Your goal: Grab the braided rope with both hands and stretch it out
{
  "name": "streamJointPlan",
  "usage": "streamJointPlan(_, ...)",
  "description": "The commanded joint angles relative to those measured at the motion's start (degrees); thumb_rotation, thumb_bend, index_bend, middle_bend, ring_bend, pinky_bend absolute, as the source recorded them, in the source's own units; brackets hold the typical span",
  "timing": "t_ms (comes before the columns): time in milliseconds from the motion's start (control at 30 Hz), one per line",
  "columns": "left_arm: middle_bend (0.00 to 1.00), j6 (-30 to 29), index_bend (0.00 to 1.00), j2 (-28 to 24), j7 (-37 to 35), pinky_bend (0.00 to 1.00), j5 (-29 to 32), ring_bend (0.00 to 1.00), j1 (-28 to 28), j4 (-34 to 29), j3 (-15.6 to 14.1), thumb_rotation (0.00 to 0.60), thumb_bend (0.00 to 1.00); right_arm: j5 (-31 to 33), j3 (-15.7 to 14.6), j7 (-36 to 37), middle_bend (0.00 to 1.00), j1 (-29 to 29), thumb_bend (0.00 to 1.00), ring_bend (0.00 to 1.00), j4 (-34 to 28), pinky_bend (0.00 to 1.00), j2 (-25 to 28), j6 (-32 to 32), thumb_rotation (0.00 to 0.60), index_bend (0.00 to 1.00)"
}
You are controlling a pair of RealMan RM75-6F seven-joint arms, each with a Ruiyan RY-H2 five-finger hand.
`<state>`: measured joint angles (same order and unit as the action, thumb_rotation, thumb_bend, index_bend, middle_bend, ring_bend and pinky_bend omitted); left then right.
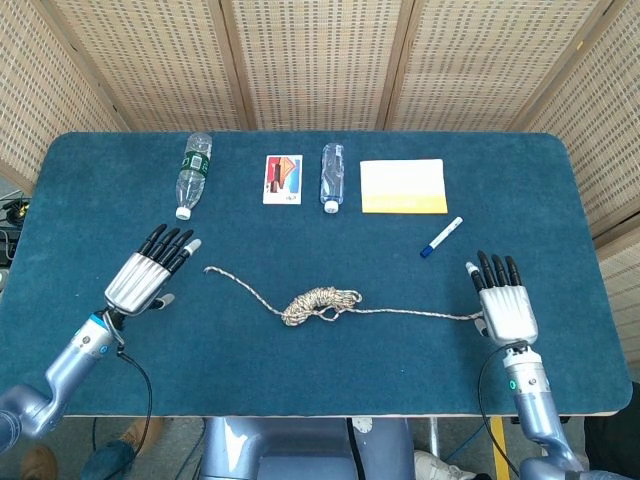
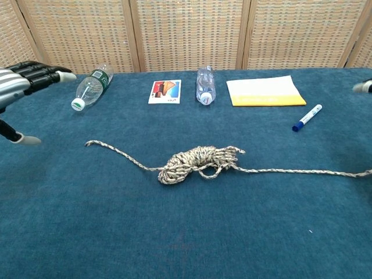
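This looks like a robot test room or lab. A table [image 1: 90, 170] with a dark blue felt cover stands in front of woven wicker screens [image 1: 310, 60], which close it off on three sides. Under the table's front edge a metal stand [image 1: 290, 450] and cables [image 1: 150, 400] are visible.
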<state>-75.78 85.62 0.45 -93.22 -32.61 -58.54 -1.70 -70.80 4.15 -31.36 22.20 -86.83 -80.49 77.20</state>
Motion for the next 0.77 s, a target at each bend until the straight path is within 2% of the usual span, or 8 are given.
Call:
streamJointPlan(33,0.0,-3.93,0.0,-8.73,-0.25,0.0,6.75,0.0,5.32,-15.66,3.52,0.6,0.0,-6.01,0.11,8.84,0.0,-3.36,0.0,0.0,-3.79,0.0,3.74,6.01,0.6,0.0)
streamJointPlan(200,0.0,-8.71,0.0,-14.18,2.41,0.0,9.71,0.0,10.12,-26.5,4.32,0.6,0.0,-8.65,-0.1,12.27,0.0,-6.44,0.0,0.0,-6.55,0.0,6.12,10.68,0.6,0.0)
streamJointPlan(367,0.0,-15.11,0.0,-18.22,2.82,0.0,8.75,0.0,17.22,-35.36,1.32,0.6,0.0,-13.79,-2.69,14.78,0.0,-9.68,0.0,0.0,-11.06,0.0,9.87,13.94,0.6,0.0)
streamJointPlan(500,0.0,-17.6,0.0,-19.39,3.67,0.0,8.33,0.0,21.3,-38.58,-1.01,0.6,0.0,-17.62,-4.56,15.33,0.0,-11.21,0.0,0.0,-13.04,0.0,11.56,15.17,0.6,0.0)
streamJointPlan(767,0.0,-20.43,0.0,-18.93,3.49,0.0,7.56,0.0,25.65,-40.18,-2.35,0.6,0.0,-21.62,-5.94,12.75,0.0,-13.55,0.0,0.0,-15.18,0.0,11.22,17.35,0.6,0.0)
